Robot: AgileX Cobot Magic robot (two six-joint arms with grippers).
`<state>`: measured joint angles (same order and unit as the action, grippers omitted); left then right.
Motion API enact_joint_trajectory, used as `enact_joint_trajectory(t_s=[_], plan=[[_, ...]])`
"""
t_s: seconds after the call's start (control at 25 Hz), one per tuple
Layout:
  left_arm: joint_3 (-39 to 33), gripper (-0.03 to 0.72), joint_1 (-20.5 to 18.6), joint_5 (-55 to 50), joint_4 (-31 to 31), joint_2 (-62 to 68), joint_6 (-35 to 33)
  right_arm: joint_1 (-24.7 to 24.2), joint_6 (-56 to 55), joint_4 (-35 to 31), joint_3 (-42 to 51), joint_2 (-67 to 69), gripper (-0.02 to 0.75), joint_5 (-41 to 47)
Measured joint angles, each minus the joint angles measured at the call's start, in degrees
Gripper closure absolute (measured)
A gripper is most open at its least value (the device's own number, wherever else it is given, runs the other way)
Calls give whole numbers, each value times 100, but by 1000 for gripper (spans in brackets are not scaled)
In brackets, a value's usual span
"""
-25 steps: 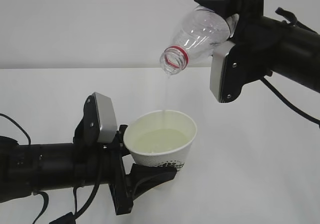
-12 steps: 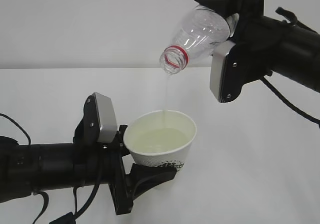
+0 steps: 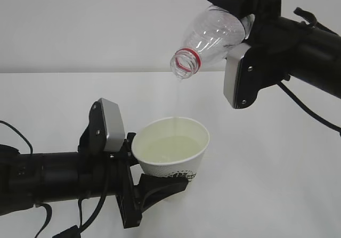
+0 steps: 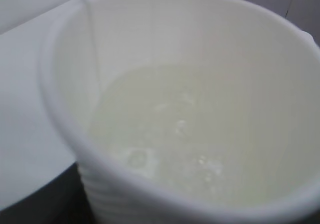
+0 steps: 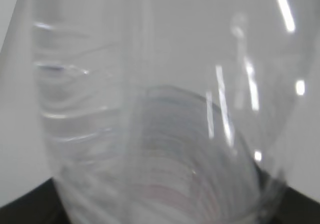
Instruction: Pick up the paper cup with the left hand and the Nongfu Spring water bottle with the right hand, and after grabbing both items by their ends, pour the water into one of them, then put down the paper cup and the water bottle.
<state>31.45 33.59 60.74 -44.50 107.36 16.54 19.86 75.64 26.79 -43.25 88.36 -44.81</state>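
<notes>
The cup [image 3: 170, 147] sits low in the left pincer [image 3: 152, 182], whose black jaws clamp its base, held up off the white worktop [image 3: 266, 158]. The bottle [image 3: 213, 38] hangs above and to the right of it, tipped mouth-down in the right pincer [image 3: 242, 14], which grips it toward its rear end; the mouth is over the far rim of the cup, well apart from it. Water [image 3: 170, 148] lies as a pale pool about halfway up the cup.

Handling, as a judgement: the cup is thin paper with a soft wall, now heavier with liquid, so a hard squeeze would buckle it and any tilt would spill; the stiffer base where it is held looks the safest place. The bottle looks nearly empty, so light, springy and slick, and prone to twisting in the jaws; holding across the ribs should check that.

The exterior view alone shows both grips and the gap between mouth and rim; whether a stream runs there is too faint to tell. The left wrist view shows bubbles on the water [image 4: 170, 139] and the cup's ridged wall [image 4: 125, 204]. The right wrist view shows only the bottle's [image 5: 150, 108] clear ribbed body, close and blurred, with no liquid plainly inside
</notes>
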Motion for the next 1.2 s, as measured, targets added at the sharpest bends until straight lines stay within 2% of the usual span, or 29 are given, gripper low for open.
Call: enact_joint_trajectory(t_s=[1.2], plan=[[-2,200,0,0,0,0,0,0,0,0,0,0,264,-26]])
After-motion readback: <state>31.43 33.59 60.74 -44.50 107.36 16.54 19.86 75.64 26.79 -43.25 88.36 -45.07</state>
